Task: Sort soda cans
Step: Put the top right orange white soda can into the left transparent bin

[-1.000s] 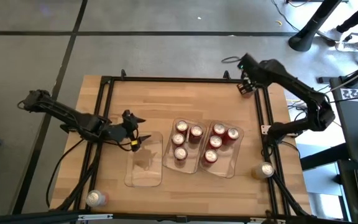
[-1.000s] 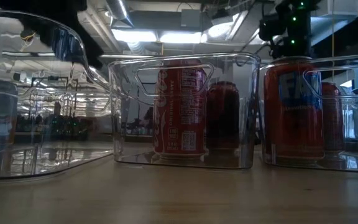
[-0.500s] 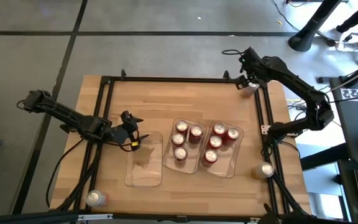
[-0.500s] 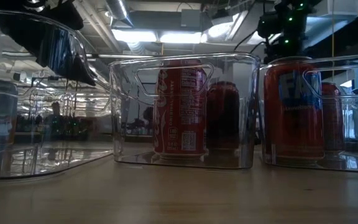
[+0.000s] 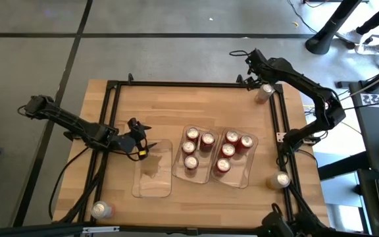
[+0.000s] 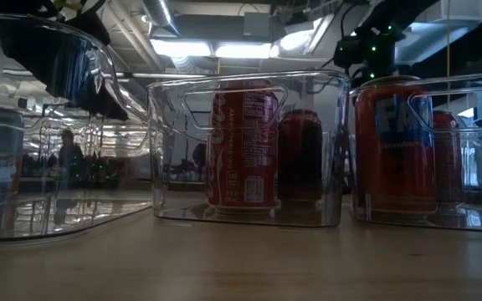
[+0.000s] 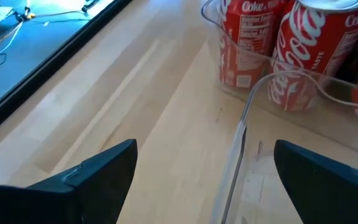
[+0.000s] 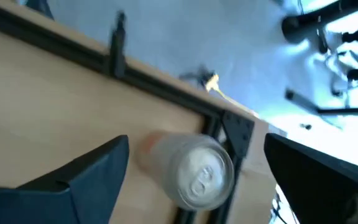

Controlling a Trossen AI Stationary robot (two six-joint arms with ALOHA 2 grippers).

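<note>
The sorting was well under way but, judging by the loose cans, not finished. Three clear trays sat side by side in the middle of the table [image 5: 176, 99]. The middle tray [image 5: 199, 172] held four red cans [image 5: 191, 147], and the tray to its right [image 5: 242, 174] held four red cans [image 5: 231, 150]. The left tray [image 5: 153, 187] was empty.

Three silver cans stood outside the trays. One [image 5: 264, 93] was at the far right corner of the table, one [image 5: 279, 179] near the right edge toward the front, and one [image 5: 101, 210] at the front left corner. On that showing, the silver cans looked to be what was left, and the empty tray seemed the likely place for them.

The right gripper [image 5: 254, 74] hung beside the far-corner silver can with its fingers [image 8: 86, 177] spread wide. In the right wrist view that can [image 8: 194, 171] showed between the fingers but farther off, and nothing was clamped on it. The left gripper [image 5: 141, 141] hovered at the far end of the empty tray, fingers [image 7: 98, 174] apart and holding nothing. In the left wrist view the rim of the empty tray [image 7: 235, 155] ran between them, with the red cans [image 7: 303, 53] of the middle tray beyond.
</note>
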